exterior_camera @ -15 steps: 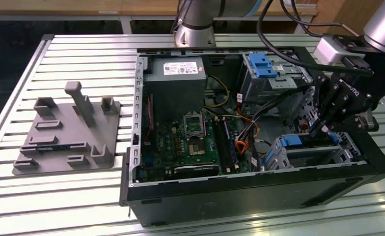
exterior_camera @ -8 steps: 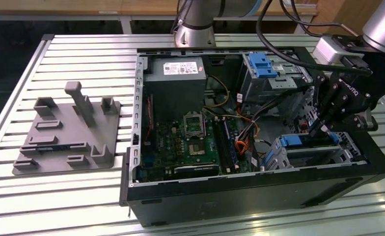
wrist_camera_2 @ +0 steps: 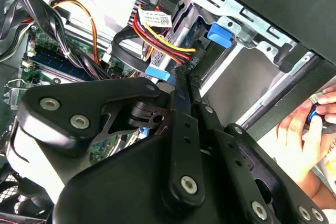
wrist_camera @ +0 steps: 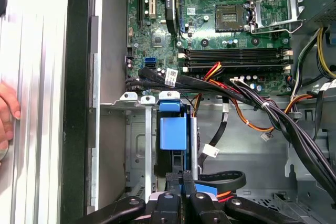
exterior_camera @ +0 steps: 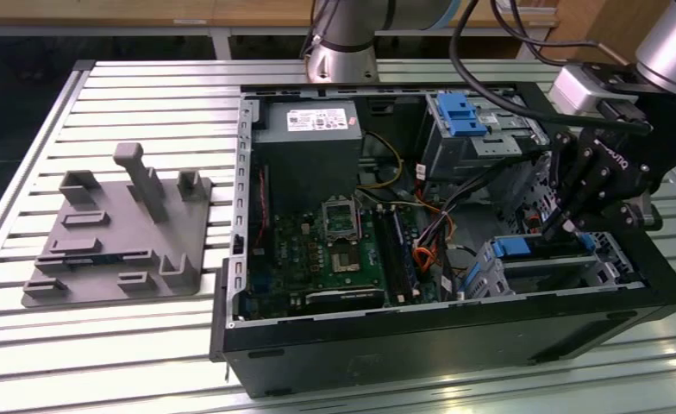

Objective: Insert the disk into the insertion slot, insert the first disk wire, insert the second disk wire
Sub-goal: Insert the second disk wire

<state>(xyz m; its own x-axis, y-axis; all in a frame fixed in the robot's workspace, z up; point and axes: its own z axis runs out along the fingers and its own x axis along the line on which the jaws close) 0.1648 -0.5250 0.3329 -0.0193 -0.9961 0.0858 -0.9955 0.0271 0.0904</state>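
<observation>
End effector (exterior_camera: 568,226) is down inside the open PC case (exterior_camera: 430,341) at the exterior view's right, fingers nearly together, narrow; in both wrist views the tips pinch at a cable connector, though what exactly is gripped can't be made out. The disk (exterior_camera: 520,248), w/ blue caddy showing, sits in the insertion slot (exterior_camera: 493,274) near the case's front corner, directly below the fingertips. In the first wrist view the disk (wrist_camera: 172,129) lies just past the end effector (wrist_camera: 181,178), blue caddy face toward it, inside the slot (wrist_camera: 137,145). Red/yellow/black wire bundle (wrist_camera_2: 157,38) runs to the fingertip area in the second wrist view. A person's hand (wrist_camera_2: 304,135) rests outside the case wall. Grey fixture (exterior_camera: 114,237) lies on the bench (exterior_camera: 108,362), well apart
</observation>
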